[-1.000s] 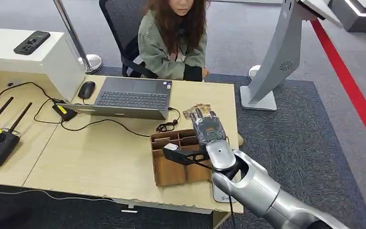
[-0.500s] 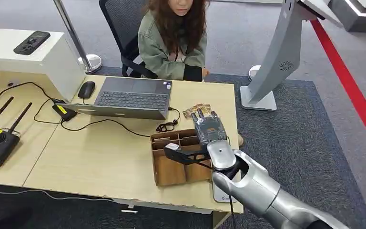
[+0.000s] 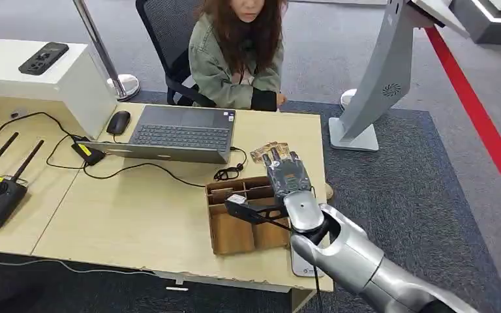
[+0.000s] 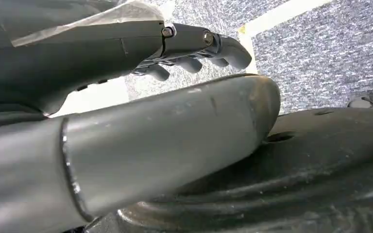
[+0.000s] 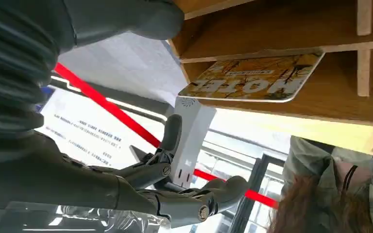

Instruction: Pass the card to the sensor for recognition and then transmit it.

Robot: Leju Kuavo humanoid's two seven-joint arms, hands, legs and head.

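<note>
Right hand [image 3: 286,177], lower centre of head view: fingers spread, holding nothing, poised over wooden divider box [image 3: 235,231] on the surface; card [image 5: 252,77] (yellow, printed) lies in a compartment; further cards [image 3: 269,150] fanned beyond; step judged: reaching to pick; next calls for pinching one card; sensor unidentified; left hand [image 4: 194,53] hangs open, empty.

Office, reception-style: desk [image 3: 137,215] under the right hand [image 3: 286,175], laptop [image 3: 181,134] and mouse [image 3: 118,122] further left, person [image 3: 238,52] seated beyond, grey carpet [image 3: 398,189] to its right.
</note>
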